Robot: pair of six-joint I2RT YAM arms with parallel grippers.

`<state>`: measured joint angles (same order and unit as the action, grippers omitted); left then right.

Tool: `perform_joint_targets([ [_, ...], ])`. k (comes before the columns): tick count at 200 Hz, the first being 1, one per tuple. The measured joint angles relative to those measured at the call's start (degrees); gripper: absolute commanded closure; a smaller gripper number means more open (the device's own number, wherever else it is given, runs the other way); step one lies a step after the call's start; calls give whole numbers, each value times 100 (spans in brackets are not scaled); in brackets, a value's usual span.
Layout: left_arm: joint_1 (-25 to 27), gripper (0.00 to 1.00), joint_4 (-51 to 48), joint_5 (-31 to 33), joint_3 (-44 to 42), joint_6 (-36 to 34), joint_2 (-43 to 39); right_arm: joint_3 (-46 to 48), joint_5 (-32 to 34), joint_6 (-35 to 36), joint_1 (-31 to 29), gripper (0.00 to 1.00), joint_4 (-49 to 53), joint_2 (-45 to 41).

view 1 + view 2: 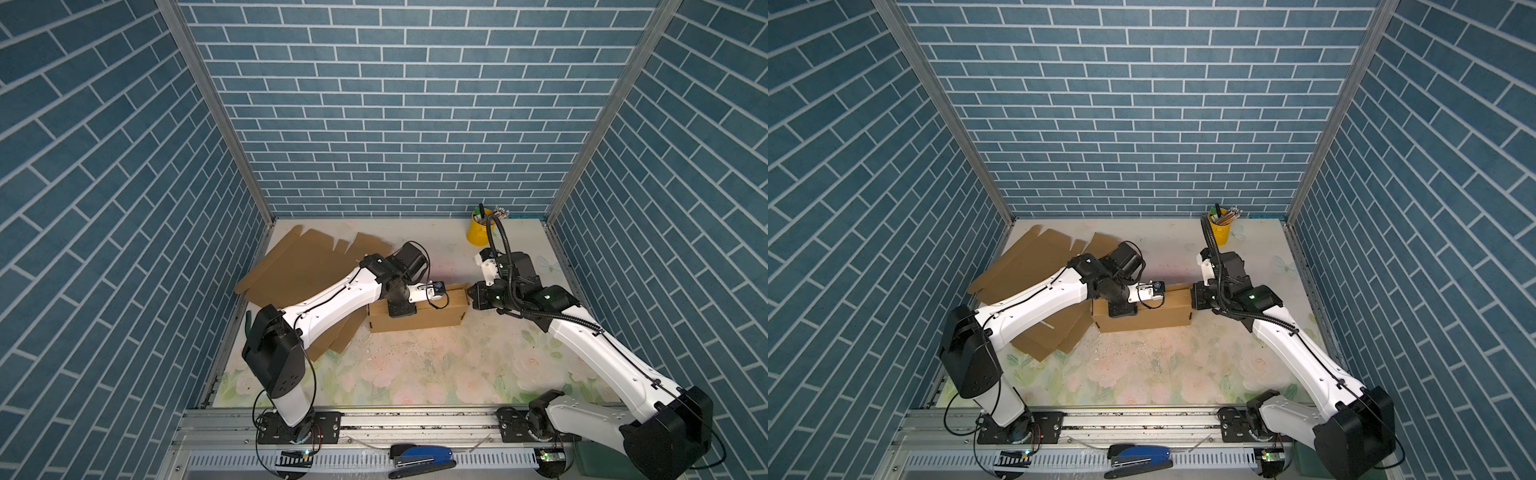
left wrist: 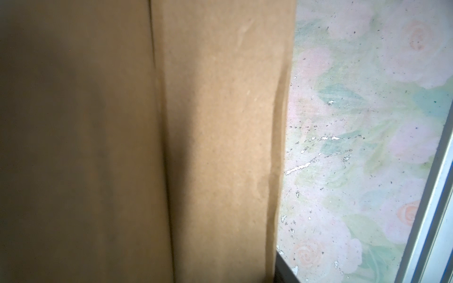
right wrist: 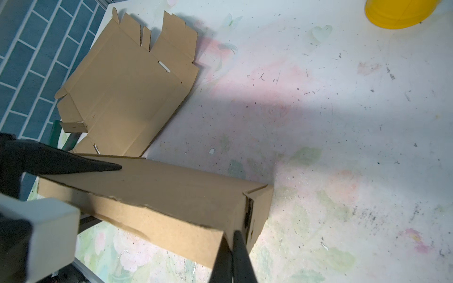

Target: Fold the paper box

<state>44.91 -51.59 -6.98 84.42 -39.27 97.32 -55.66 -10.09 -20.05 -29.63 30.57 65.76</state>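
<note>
- Nearest to us, we are seeing a blue and black stapler [image 1: 422, 456] [image 1: 1138, 455] lying on the grey metal rail [image 1: 478, 432] in front of the table, between the two arm bases.
- Beyond the rail, the pale flower-printed table [image 1: 415, 374] [image 1: 1142, 374] is carrying everything else.
- Around the middle of the table we are finding the folded brown cardboard box [image 1: 419, 322] [image 1: 1150, 320] [image 3: 171, 196], long and narrow, its length running left to right.
- The left fingers [image 1: 402, 311] [image 1: 1121, 309] are coming down onto the box's left half. In the right wrist view one black finger [image 3: 98, 167] is lying on the top panel. The left wrist view is showing mostly cardboard [image 2: 220, 147]. We cannot tell whether these fingers are gripping the box or merely resting on it.
- The right fingers [image 1: 473, 291] [image 1: 1195, 291] [image 3: 241, 252] are clenched together, their tips touching the box's right end at the corner by the end flap.
- Behind and left of the box, flat unfolded brown cardboard sheets [image 1: 299, 266] [image 1: 1021, 266] [image 3: 127, 93] are lying stacked, running under the left arm.
- In the far right corner, well apart from the box, a yellow cup holding pens [image 1: 480, 230] [image 1: 1220, 232] [image 3: 397, 12] is standing.
- Blue brick-patterned walls [image 1: 395, 104] [image 1: 1121, 104] are closing in three sides.
</note>
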Motion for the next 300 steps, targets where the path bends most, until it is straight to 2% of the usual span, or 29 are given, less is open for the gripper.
perform_joint_targets([
  [39, 0, 48, 4, 9, 0, 0, 0, 50, 26, 48, -9, 100, -57, -31],
  [149, -33, 28, 127, 402, 9, -15, -9, 50, 87, 55, -11, 100, -57, 0],
  [176, -39, 25, 138, 389, 11, 31, -243, 50, 94, 55, -11, 100, -55, 0],
  [200, -39, 25, 243, 369, 7, 179, -780, 50, 111, 55, -11, 100, -39, 0],
  [219, -63, 25, 468, 461, -61, 470, -1384, 50, 133, 52, -11, 100, -20, 0],
  [233, -197, 29, 564, 476, -157, 824, -1864, 50, 151, 52, -11, 100, -9, 0],
  [252, -671, 35, 581, 328, -356, 1403, -2481, 50, 175, 52, -11, 100, 11, -2],
  [276, -1394, 38, 431, -44, -776, 2092, -3139, 50, 184, 52, -11, 100, 28, -2],
  [300, -1729, 39, 225, -496, -1250, 2708, -3563, 50, 184, 52, -11, 100, 33, -4],
])
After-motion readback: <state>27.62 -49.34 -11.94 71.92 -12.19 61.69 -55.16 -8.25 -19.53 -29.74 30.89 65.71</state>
